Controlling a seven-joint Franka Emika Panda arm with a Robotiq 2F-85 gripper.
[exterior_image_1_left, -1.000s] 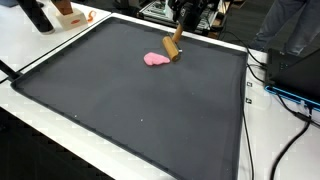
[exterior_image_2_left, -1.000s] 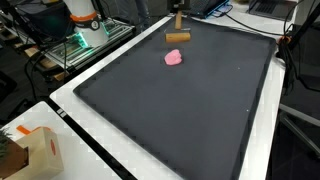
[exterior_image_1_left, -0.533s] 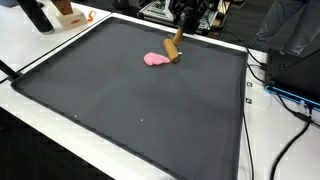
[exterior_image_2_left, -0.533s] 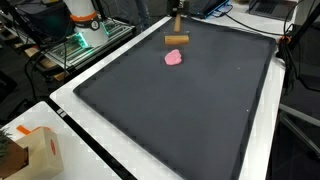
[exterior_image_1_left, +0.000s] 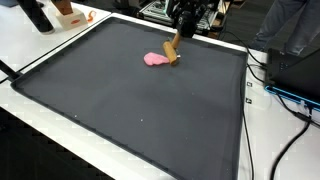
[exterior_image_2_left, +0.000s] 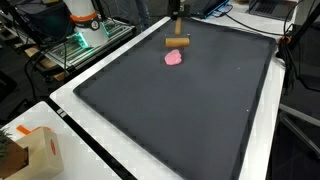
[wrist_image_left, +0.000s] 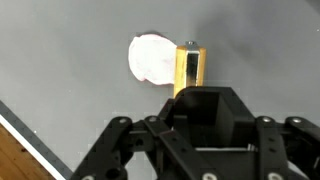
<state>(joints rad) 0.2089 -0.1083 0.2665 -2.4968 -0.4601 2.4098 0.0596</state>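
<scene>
The dark mat covers most of the table. At its far edge the pincer holds the wooden roller by its handle, just above the mat right beside the pink lump (the wrist view hides the fingertips). A descent slightly off centre could well bump the roller into the lump.

Black mat on white table; cardboard box; cables.
</scene>
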